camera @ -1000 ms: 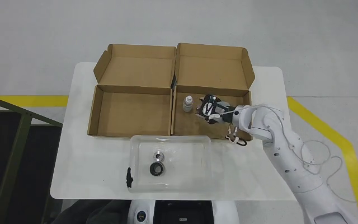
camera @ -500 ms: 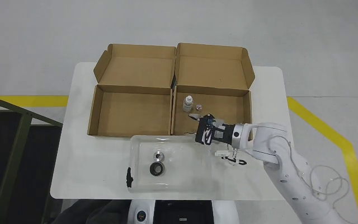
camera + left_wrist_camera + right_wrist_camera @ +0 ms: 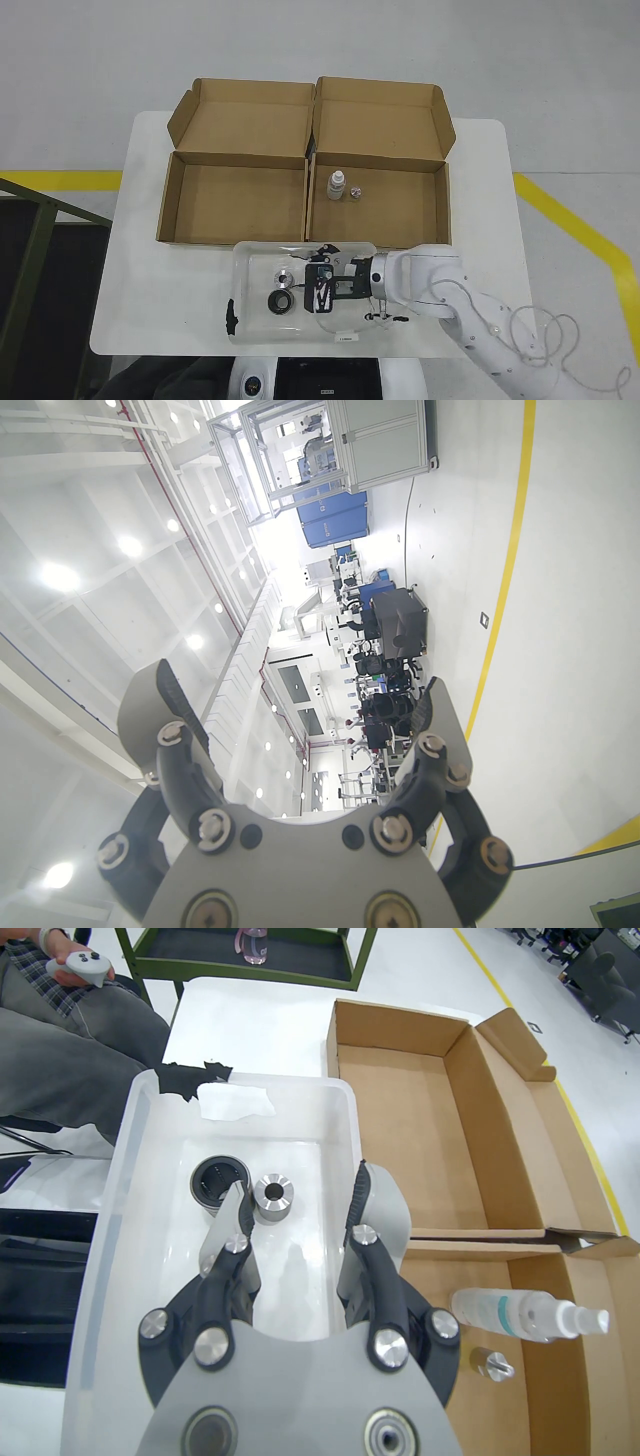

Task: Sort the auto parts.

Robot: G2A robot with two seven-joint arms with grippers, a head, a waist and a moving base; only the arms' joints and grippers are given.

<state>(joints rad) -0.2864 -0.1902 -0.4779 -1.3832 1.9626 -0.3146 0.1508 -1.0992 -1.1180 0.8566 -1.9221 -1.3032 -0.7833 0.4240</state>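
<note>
Right pincer [image 3: 300, 1180] came from the cardboard box [image 3: 540, 1408] over the clear bin [image 3: 125, 1128]; wide, empty, silver bushing [image 3: 273, 1198] just ahead.

— Where are we?
— In a big factory hall, we'd say: a high ceiling with rows of lamps [image 3: 57, 575], a yellow floor line [image 3: 505, 600], blue machines [image 3: 332, 517], a metal-framed cell [image 3: 380, 445].
— We agree.

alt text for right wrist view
The open, empty right gripper hangs over a clear plastic bin holding a silver metal bushing and a black cylindrical bearing. A brown cardboard box alongside holds a white spray bottle.
</note>
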